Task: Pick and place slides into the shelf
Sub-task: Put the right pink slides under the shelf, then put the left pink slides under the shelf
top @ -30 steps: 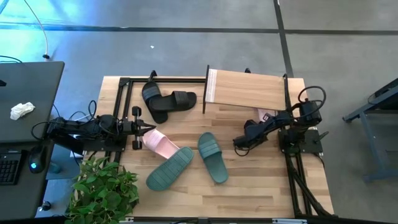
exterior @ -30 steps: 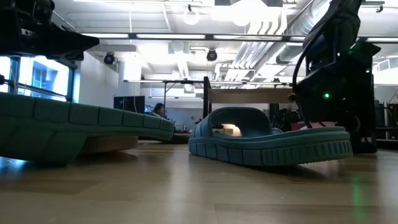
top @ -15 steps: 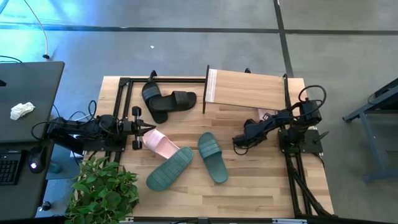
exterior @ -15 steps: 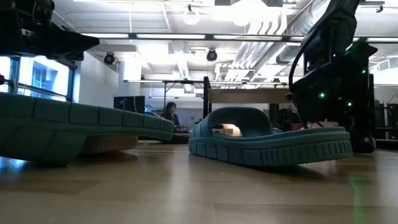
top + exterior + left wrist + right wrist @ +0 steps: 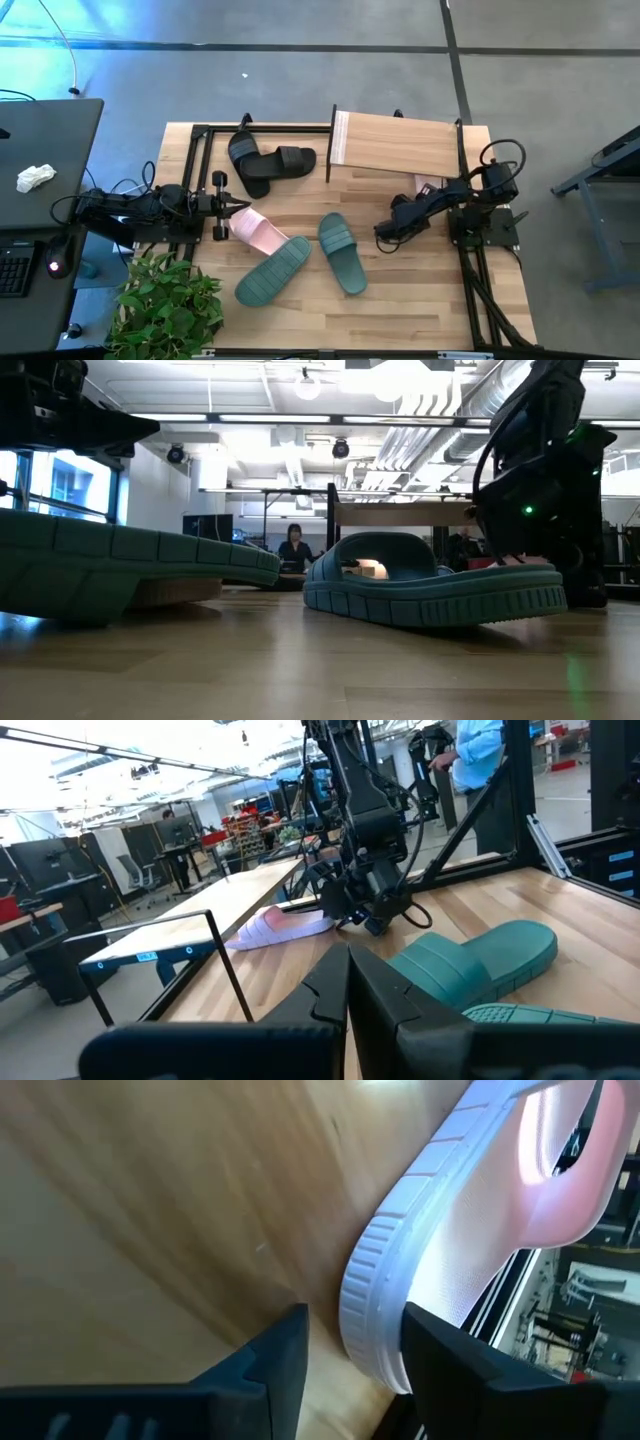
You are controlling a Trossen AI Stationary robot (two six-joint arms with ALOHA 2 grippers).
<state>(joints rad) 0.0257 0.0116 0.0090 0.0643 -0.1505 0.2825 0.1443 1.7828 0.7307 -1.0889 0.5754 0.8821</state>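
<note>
The shelf (image 5: 395,143) stands at the table's far right. One pale pink slide (image 5: 480,1210) lies partly under it, its near end (image 5: 370,1315) between the fingers of my open right gripper (image 5: 350,1330), which slants down at it (image 5: 383,232). Two black slides (image 5: 270,163) lie at the far left. Two teal slides (image 5: 343,252) (image 5: 273,270) lie mid-table, the left one sole-up. A second pink slide (image 5: 258,232) lies just off my left gripper (image 5: 225,205), which is shut, level and holding nothing. My right gripper has the rounded end of the pink slide's sole (image 5: 370,1315) between its two fingers, coming slanting from above. One finger (image 5: 285,1350) stands clear, with bare wood showing beside it. Whether the other finger (image 5: 440,1345) touches the sole's ribbed edge I cannot tell. The slide lies on the table.
The shelf's thin black legs (image 5: 500,1295) stand close behind the pink slide. Black frame rails (image 5: 195,160) run along the table's left and right sides. A potted plant (image 5: 165,300) sits at the near left corner. Bare wood lies near the front edge (image 5: 400,320).
All the slides lie where they were. In the room behind the table, a person has walked toward the right in the low view.
</note>
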